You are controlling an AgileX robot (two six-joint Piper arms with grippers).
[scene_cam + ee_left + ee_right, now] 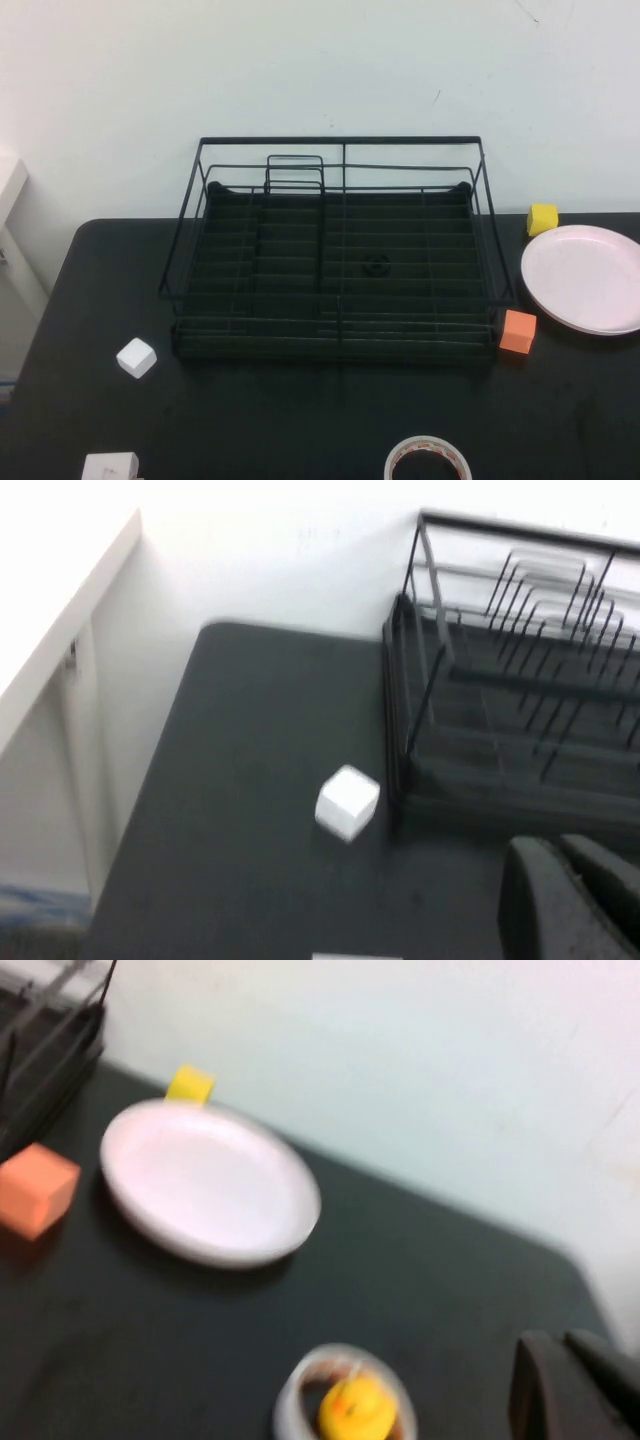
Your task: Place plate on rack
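Note:
The pale pinkish-white plate [585, 277] lies flat on the black table to the right of the rack; it also shows in the right wrist view [208, 1181]. The black wire rack [335, 255] stands at the table's middle back, empty; its left end shows in the left wrist view [510, 700]. Neither gripper shows in the high view. My left gripper [570, 890] hangs shut and empty above the table's front left, near the rack's corner. My right gripper [575, 1385] is shut and empty above the table's right end, well short of the plate.
An orange cube [517, 331] sits by the rack's front right corner, a yellow cube [542, 218] behind the plate. A white cube [136, 357] lies front left, another white block [110, 467] at the front edge, a tape roll [428, 459] at front centre. A tape roll with a yellow duck [352, 1405] sits near my right gripper.

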